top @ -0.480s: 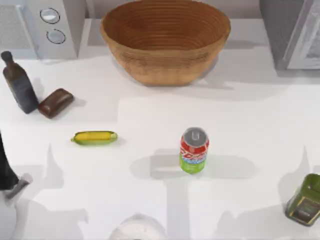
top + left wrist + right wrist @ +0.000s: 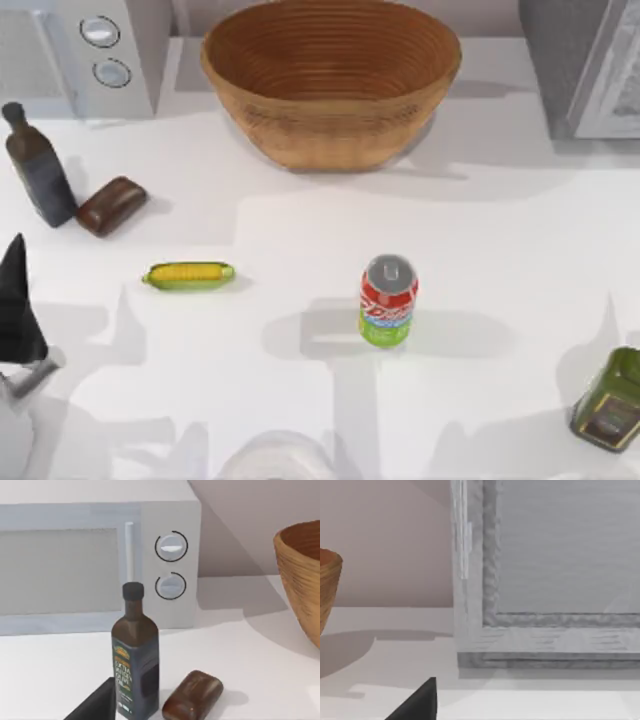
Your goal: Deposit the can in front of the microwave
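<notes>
Overhead, the top view shows the small upright soda can, red above and bright green below with a silver lid, standing free near the middle of the white counter, untouched. The light grey microwave with two round dials sits at the far left corner, well apart from the can. The left arm's gripper is a dark shape at the left edge; whether it is open cannot be told, and it holds nothing visible. Judged from this, the task is at its approach step: the can is not yet grasped. The next move calls for reaching across to the can, then carrying it to the bare strip before the microwave, past the dark glass bottle, the brown bread-like block and the yellow corn cob.

From the left wrist, the microwave faces the camera, the bottle and brown block standing before it on the smooth counter.

From the right wrist, the parked right arm looks at a darker grey box with a pale framed door against a plain pinkish wall.
</notes>
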Robot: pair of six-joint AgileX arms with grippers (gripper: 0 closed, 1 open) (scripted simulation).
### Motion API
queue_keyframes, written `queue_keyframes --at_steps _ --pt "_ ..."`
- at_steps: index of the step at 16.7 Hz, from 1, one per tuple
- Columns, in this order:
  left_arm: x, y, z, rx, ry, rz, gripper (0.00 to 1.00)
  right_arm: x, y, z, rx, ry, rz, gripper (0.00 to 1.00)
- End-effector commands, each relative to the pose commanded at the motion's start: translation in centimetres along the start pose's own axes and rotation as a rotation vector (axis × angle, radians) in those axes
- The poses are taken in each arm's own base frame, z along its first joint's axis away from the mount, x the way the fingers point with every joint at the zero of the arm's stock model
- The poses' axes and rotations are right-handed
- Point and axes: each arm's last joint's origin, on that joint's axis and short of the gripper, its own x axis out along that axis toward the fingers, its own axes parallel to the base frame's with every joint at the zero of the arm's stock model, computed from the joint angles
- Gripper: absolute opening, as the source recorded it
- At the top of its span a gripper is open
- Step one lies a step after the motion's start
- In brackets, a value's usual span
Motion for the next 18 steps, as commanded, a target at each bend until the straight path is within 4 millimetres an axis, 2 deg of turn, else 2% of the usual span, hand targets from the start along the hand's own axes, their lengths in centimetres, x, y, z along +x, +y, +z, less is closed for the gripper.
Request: queue_keyframes --at_steps 3,5,8,10,12,14,18 --pt "1.2 -1.1 4.3 0.015 0.170 -0.087 1.00 0.0 0.0 0.0 0.000 0.000 0.000 1.00" --pt "2.9 -2.3 7.5 0.038 0.306 -0.151 1.00 0.0 0.0 0.0 0.000 0.000 0.000 1.00" --pt "7.2 -5.3 11.6 0.097 0.530 -0.250 1.00 0.0 0.0 0.0 0.000 0.000 0.000 1.00" --pt "10.7 -8.3 13.3 0.153 0.685 -0.312 1.00 0.0 0.0 0.0 0.000 0.000 0.000 1.00" --pt "14.3 -11.9 13.8 0.219 0.835 -0.366 1.00 0.0 0.0 0.0 0.000 0.000 0.000 1.00" --pt "17.5 -15.9 13.2 0.292 0.973 -0.410 1.00 0.0 0.0 0.0 0.000 0.000 0.000 1.00" --pt "21.6 -23.6 9.6 0.437 1.196 -0.469 1.00 0.0 0.0 0.0 0.000 0.000 0.000 1.00"
